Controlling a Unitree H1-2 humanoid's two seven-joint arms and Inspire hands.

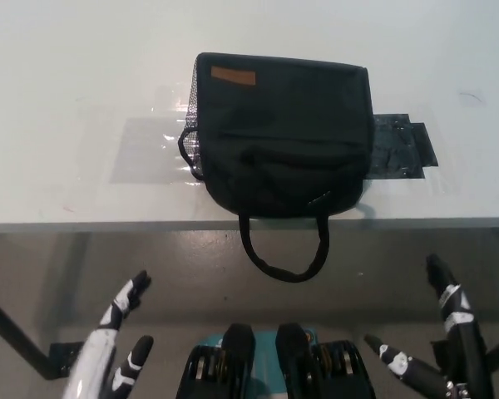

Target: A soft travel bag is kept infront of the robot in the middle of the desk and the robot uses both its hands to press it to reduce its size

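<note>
A black soft travel bag [283, 133] lies on the pale desk [75, 75] in the middle, near its front edge. It has a small brown label at its top left, and a carry strap [284, 253] hangs down over the desk edge. My white left hand [116, 341] is low at the bottom left, below the desk edge, fingers spread and holding nothing. My black right hand [437, 349] is at the bottom right, also below the desk, fingers apart and empty. Neither hand touches the bag.
Clear tape patches [150, 150] lie on the desk left of the bag, and a dark taped patch [403, 148] sticks out from its right side. A dark desk leg [17, 341] slants at the bottom left. Grey floor shows below the desk.
</note>
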